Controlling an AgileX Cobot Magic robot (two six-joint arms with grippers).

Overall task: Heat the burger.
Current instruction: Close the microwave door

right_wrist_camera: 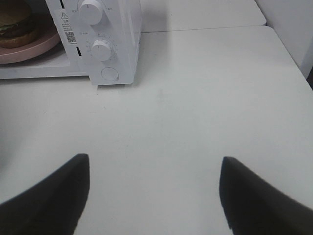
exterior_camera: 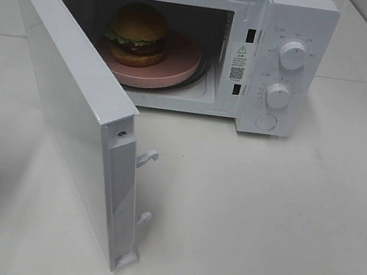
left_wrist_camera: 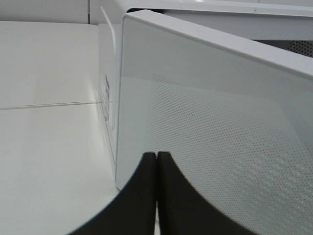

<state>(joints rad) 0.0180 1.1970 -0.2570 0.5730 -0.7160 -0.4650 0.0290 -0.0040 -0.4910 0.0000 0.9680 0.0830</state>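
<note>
The burger [exterior_camera: 138, 32] with a golden-brown bun, green lettuce and dark patty sits on a round pink plate [exterior_camera: 170, 66] inside the white microwave [exterior_camera: 306, 10]. The microwave door [exterior_camera: 71, 100] stands wide open, swung out to the front left. Neither gripper shows in the high view. In the left wrist view my left gripper [left_wrist_camera: 156, 155] is shut and empty, its tips close to the outer face of the door [left_wrist_camera: 220, 127]. In the right wrist view my right gripper [right_wrist_camera: 154, 166] is open and empty above bare table, in front of the microwave; the burger [right_wrist_camera: 17, 24] and plate [right_wrist_camera: 29, 46] show there.
The microwave front has two white dials [exterior_camera: 292, 55] [exterior_camera: 277, 95] and a round button [exterior_camera: 266, 121]. Two door latch hooks [exterior_camera: 147, 158] stick out of the door's free edge. The white table [exterior_camera: 280, 228] stretches in front and to the right.
</note>
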